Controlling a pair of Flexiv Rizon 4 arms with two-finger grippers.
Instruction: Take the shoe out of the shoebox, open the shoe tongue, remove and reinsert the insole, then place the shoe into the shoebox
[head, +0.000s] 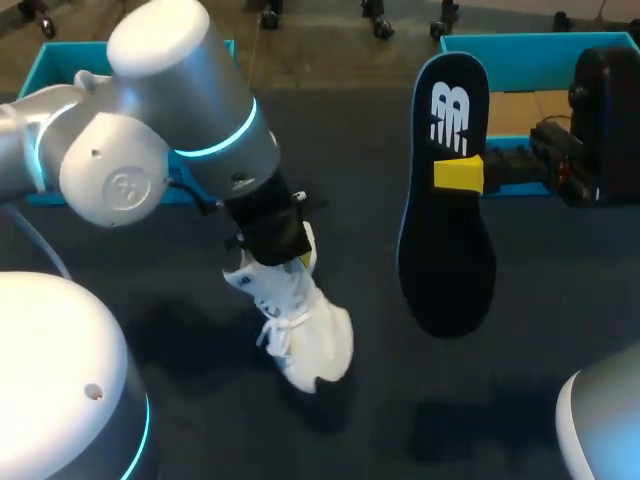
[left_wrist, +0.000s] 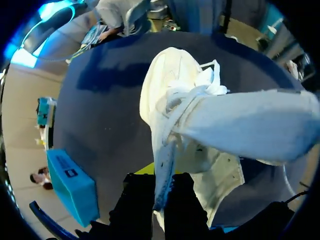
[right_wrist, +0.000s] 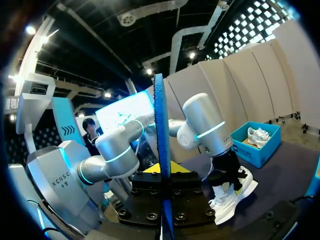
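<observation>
Head view: left gripper is clamped on the white shoe, which is toe-down on the table. Right gripper pinches the dark insole in the air beside the blue shoebox. Left wrist: jaws closed on the shoe's collar edge. Right wrist: insole edge-on, gripped between closed jaws.

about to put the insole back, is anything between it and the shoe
Only the left gripper, shut on the white shoe's collar beside its opening. Nothing else visible lies between it and the black insole in the right gripper.
</observation>
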